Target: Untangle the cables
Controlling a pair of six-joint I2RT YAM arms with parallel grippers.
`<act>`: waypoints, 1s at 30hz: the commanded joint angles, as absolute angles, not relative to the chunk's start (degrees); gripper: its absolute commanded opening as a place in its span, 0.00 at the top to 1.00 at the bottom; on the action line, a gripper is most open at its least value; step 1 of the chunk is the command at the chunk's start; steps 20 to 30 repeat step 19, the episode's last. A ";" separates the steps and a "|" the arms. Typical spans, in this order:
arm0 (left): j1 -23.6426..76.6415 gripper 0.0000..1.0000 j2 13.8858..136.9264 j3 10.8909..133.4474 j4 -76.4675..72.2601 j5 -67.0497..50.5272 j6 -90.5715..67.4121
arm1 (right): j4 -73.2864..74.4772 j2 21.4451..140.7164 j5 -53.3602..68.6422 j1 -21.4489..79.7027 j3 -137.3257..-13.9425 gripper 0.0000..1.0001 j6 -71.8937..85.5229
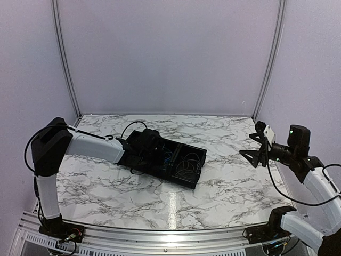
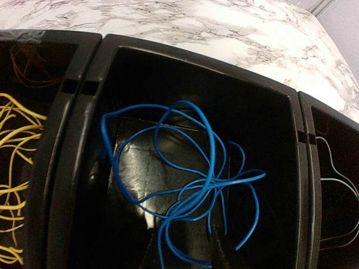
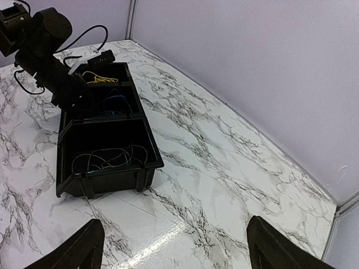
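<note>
A black tray point(image 1: 201, 158) with three compartments lies in the middle of the table. In the left wrist view the tray point(image 2: 196, 53) holds a loose tangle of thin blue cables point(image 2: 190, 190) in its middle compartment and yellow cables point(image 2: 14, 145) in the compartment to the left. My left gripper point(image 1: 146, 145) hangs over the middle compartment. Its dark fingers stand apart around the lower blue strands point(image 2: 182, 232) and grip nothing. My right gripper point(image 1: 254, 154) is wide open and empty point(image 3: 176, 246) above the bare table, well right of the tray point(image 3: 106, 179).
Thin pale wires point(image 2: 336, 179) lie in the tray's third compartment and also show in the right wrist view point(image 3: 109, 157). Lilac walls close in the back and both sides. The marble tabletop point(image 1: 234, 186) surrounds the tray.
</note>
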State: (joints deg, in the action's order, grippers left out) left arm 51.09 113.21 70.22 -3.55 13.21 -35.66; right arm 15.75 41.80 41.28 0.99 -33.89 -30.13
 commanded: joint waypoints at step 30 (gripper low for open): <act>48.66 0.21 80.88 69.49 18.06 28.82 -12.68 | 10.75 52.29 19.53 0.62 -49.48 0.01 -9.66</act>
